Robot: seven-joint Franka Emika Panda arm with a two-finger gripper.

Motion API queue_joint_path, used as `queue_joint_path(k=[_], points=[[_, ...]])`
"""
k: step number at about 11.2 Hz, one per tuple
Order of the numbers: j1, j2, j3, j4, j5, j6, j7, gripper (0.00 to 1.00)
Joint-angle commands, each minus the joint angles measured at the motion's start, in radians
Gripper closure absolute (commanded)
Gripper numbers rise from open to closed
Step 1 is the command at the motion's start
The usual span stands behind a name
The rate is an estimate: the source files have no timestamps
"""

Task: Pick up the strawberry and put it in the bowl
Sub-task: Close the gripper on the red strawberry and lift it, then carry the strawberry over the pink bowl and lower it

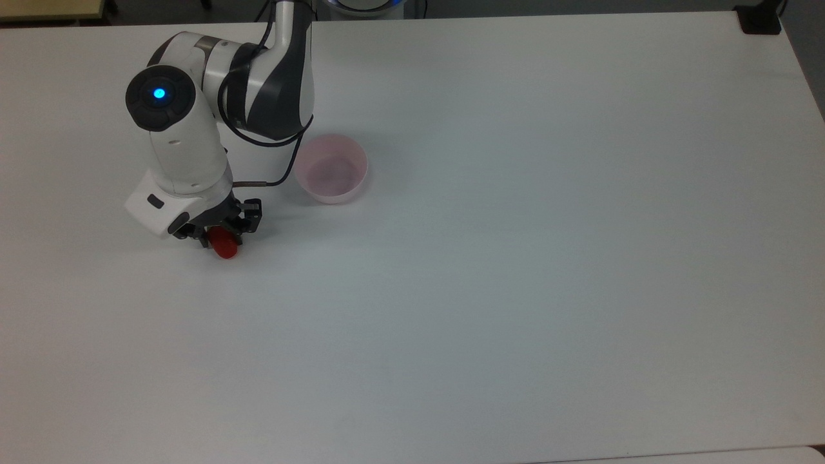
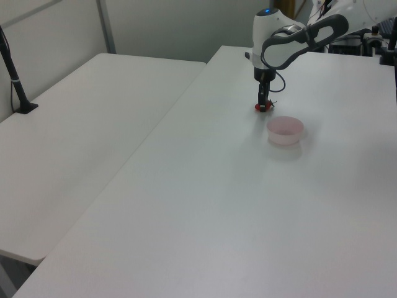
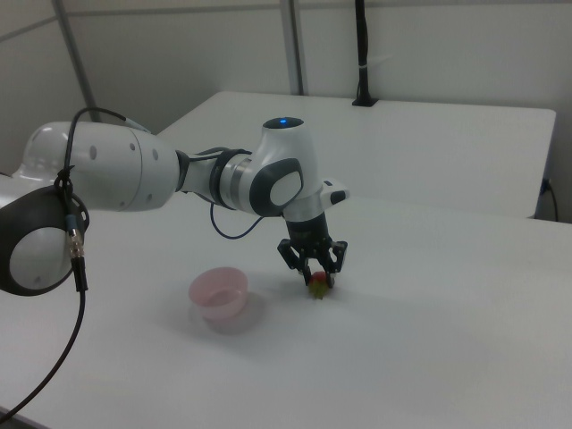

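Straddling the strawberry (image 1: 225, 247) on the bench (image 1: 515, 258) beside the bowl (image 1: 331, 168), end effector (image 1: 219, 231) fingers parted either side, not yet squeezing; probably handling as light, stiff, slick plastic, so gripping across the fat red middle.

White table (image 1: 515, 258) — red strawberry (image 1: 225, 248) and pink bowl (image 1: 330, 169) resting on it

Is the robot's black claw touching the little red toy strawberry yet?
Cannot tell. In the right view the gripper straddles the small red toy strawberry on the table, but neither contact nor a gap shows plainly.
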Motion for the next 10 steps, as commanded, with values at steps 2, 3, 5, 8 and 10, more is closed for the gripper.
queue_joint_path(k=[2, 3, 5, 8, 10], points=[[0.021, -0.053, -0.003, 0.012, 0.001, -0.084, 0.013, 0.79], [0.024, -0.089, 0.0, 0.007, 0.001, -0.142, 0.013, 0.79], [0.085, -0.155, 0.0, -0.048, 0.004, -0.177, 0.029, 0.78], [0.16, -0.325, 0.0, -0.237, 0.003, -0.171, 0.124, 0.78], [0.212, -0.432, 0.003, -0.382, 0.003, -0.154, 0.154, 0.78]])
